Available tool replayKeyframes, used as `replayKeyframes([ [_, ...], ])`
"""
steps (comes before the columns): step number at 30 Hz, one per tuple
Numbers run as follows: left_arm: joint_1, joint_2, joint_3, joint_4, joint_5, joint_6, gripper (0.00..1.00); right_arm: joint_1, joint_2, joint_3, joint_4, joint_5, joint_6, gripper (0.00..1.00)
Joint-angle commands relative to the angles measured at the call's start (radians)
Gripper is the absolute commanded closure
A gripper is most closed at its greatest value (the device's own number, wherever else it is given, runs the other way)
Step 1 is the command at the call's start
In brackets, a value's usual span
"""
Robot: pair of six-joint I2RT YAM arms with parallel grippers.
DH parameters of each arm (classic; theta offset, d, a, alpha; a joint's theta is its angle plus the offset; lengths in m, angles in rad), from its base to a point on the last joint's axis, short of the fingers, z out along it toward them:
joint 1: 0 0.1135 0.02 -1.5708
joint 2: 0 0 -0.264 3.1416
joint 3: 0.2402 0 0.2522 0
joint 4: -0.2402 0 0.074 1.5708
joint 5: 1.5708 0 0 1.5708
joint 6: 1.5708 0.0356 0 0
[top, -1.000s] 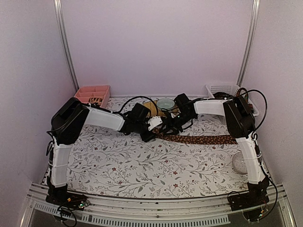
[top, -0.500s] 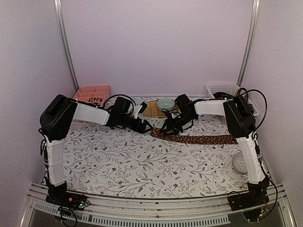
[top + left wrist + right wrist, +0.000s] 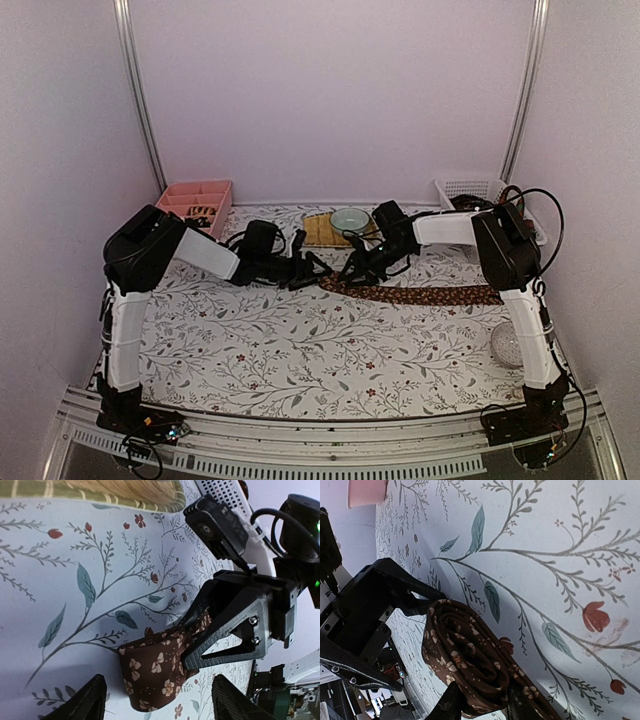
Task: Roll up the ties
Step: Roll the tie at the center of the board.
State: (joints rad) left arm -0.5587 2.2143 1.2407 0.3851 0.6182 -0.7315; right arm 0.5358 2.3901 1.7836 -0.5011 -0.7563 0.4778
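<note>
Right jaws clenched on rolled end of brown floral necktie (image 3: 470, 660), roll pinched between them, resting on bench (image 3: 300, 340). Now left jaws: spread wide, released, facing right jaws. Roll sits just ahead of them, no contact visible. Rest of necktie runs flat behind right jaws. Woven mat (image 3: 322, 230) beyond both.

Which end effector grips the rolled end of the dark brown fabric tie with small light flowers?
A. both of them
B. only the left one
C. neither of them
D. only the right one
D: the right end effector has its fingers closed on the rolled end of the dark brown fabric tie, while the left end effector is open and not on the roll.
</note>
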Motion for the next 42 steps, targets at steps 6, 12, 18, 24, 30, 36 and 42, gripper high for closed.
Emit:
replayKeyframes([
  [6, -0.053, 0.079, -0.034, 0.104, 0.040, -0.212, 0.31, 0.013, 0.077, -0.063, -0.041, 0.107, -0.007, 0.70],
  [12, -0.058, 0.120, -0.041, 0.161, 0.037, -0.259, 0.40, 0.013, 0.075, -0.074, -0.034, 0.105, -0.005, 0.70],
  [18, -0.053, 0.123, -0.047, 0.153, -0.006, -0.256, 0.59, 0.015, 0.073, -0.075, -0.036, 0.106, -0.007, 0.70],
  [24, -0.050, 0.118, -0.034, 0.109, -0.057, -0.235, 0.76, 0.014, 0.067, -0.076, -0.041, 0.113, -0.012, 0.70],
  [30, -0.048, 0.093, -0.037, 0.061, -0.129, -0.216, 0.90, 0.014, 0.040, -0.076, -0.048, 0.136, -0.029, 0.67],
  [36, -0.045, 0.036, -0.026, -0.023, -0.184, -0.155, 0.91, 0.007, -0.076, -0.064, -0.067, 0.178, -0.101, 0.43],
  [42, -0.047, -0.053, 0.006, -0.226, -0.341, -0.002, 0.91, -0.006, -0.250, -0.078, -0.093, 0.282, -0.219, 0.34],
])
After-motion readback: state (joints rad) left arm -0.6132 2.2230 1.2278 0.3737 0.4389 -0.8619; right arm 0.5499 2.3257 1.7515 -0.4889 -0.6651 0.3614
